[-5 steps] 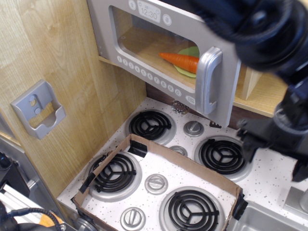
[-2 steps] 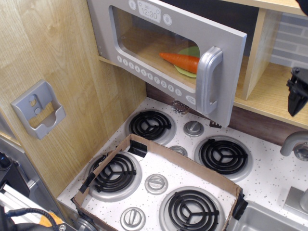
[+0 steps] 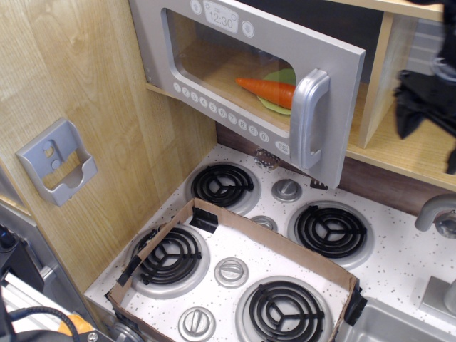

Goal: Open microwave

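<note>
The gripper (image 3: 426,107) is blurred at the right edge, so its jaw state cannot be told. The microwave (image 3: 242,78) lies to its left, its upright handle (image 3: 308,117) nearest, door ajar.

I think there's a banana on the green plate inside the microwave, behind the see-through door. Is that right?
Not quite. It's a carrot, orange and pointy, not a banana. The observation.image view shows it lying on the green plate inside the microwave, seen through the clear window of the door.
</note>
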Available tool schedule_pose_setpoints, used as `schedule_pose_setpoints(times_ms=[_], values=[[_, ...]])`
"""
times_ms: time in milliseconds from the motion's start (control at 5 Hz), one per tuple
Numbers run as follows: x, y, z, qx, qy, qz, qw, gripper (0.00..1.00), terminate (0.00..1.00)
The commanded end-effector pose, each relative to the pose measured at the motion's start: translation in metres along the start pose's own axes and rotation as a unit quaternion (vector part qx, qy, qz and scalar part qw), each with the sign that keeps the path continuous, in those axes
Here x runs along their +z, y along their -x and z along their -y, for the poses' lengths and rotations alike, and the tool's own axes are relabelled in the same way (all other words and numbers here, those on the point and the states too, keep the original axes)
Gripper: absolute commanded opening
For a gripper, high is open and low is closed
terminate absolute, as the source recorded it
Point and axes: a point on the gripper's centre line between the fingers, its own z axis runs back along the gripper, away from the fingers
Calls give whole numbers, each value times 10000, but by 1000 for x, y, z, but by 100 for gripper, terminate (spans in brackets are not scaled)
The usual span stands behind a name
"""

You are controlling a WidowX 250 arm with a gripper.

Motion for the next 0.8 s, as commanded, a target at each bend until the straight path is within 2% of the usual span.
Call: schedule_pose_setpoints(times_ms=[0,200,400,600], values=[[22,6,-17,167,-105,-207,9996,100,0],[24,25,-28,529,-46,-308,9981,100,0],[24,54,-35,1043,8,-303,9941,100,0],[19,87,-37,1454,16,-181,9892,100,0]])
